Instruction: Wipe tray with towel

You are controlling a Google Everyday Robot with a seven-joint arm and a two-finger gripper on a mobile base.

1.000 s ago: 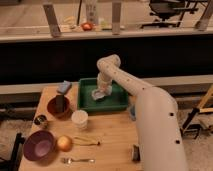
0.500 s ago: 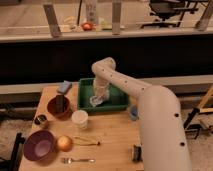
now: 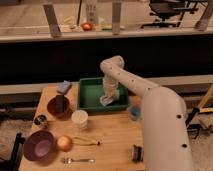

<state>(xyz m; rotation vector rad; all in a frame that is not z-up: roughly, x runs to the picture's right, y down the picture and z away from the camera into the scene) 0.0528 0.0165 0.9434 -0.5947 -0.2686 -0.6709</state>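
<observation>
— Where's the gripper (image 3: 109, 94)?

— Centre of the frame, down inside the green tray (image 3: 88, 98), toward its right half. It holds the pale towel (image 3: 108, 99), which hangs down toward the tray floor right of the tray's centre.

— Touching the towel?

— It looks closed on it, yes. The white arm (image 3: 150, 107) bends over the tray's back rim and drops straight down to it.

— And the tray?

— On the wooden table (image 3: 112, 137), at its far edge, middle of the picture. The left part of its floor is bare.

— What's around it?

— Just left of the tray, a dark red bowl (image 3: 58, 106) with something dark standing in it, and a blue cloth (image 3: 64, 87) above that at the table's back corner. Right in front of the tray, a white cup (image 3: 79, 119). Off the tray's right front corner, a small bluish thing (image 3: 134, 112) by the arm.

— Nearer us?

— Lower left, a purple bowl (image 3: 39, 145), with an apple (image 3: 64, 143) beside it. A fork (image 3: 77, 160) lies along the front edge. A small dark jar (image 3: 40, 120) sits at the left edge, another dark round thing (image 3: 136, 152) at lower right.
</observation>
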